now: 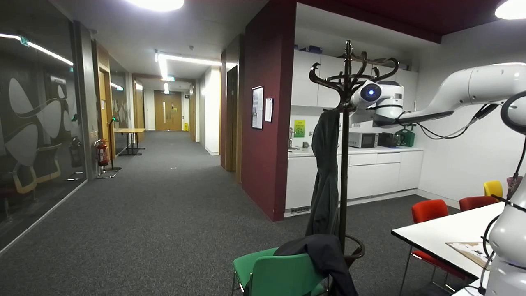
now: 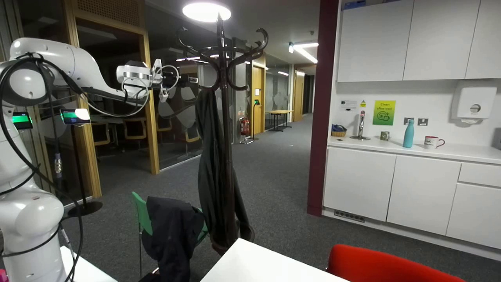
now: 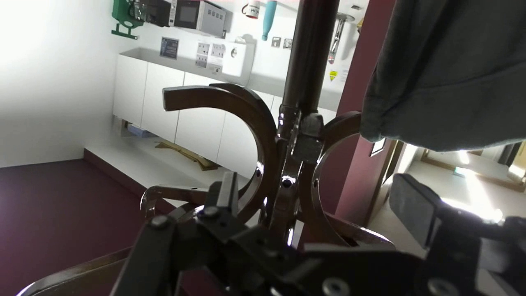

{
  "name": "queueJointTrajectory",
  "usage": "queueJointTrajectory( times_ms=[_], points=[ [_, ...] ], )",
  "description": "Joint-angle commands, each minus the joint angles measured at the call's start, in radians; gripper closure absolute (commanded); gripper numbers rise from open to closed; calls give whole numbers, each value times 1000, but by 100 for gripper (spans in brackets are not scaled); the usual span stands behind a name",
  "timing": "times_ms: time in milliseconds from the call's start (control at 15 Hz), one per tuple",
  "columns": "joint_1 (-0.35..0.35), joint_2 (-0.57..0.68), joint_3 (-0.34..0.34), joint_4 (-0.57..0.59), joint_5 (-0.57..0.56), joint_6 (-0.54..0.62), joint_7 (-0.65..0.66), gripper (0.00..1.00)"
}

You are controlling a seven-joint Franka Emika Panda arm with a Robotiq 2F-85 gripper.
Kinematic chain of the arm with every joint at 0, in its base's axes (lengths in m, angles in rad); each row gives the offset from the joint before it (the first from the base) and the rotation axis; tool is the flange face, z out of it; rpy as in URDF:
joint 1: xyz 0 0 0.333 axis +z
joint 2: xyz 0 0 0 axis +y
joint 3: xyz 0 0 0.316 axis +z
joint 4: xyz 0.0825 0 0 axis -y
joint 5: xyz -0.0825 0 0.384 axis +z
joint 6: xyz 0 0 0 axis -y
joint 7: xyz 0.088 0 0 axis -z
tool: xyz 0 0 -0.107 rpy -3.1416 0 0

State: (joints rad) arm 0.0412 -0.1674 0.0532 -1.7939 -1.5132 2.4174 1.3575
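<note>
A dark brown coat stand with curved hooks stands in both exterior views (image 1: 344, 185) (image 2: 222, 51). Its pole fills the middle of the wrist view (image 3: 309, 61), which is upside down. A dark grey-green coat hangs on the stand in both exterior views (image 1: 326, 164) (image 2: 212, 156) and shows at the upper right of the wrist view (image 3: 452, 74). My gripper (image 3: 320, 199) is open and empty, with the hooks visible between and beyond its fingers. In an exterior view the gripper (image 2: 193, 79) is level with the hooks, just beside the coat's top; contact cannot be told.
A green chair (image 1: 283, 275) with a dark jacket (image 1: 316, 253) over it stands by the stand's foot. A white table (image 2: 254, 262) and a red chair (image 2: 383, 264) are nearby. A white counter (image 2: 375, 145) holds a blue bottle (image 2: 408, 134) and a mug (image 2: 431, 142).
</note>
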Motion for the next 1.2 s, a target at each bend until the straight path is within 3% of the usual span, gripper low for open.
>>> queueJointTrajectory(
  times_ms=[0, 1133],
  points=[
    [-7, 8, -11, 15, -8, 18, -10, 0],
    [-26, 14, -47, -5, 15, -13, -15, 0]
  ],
)
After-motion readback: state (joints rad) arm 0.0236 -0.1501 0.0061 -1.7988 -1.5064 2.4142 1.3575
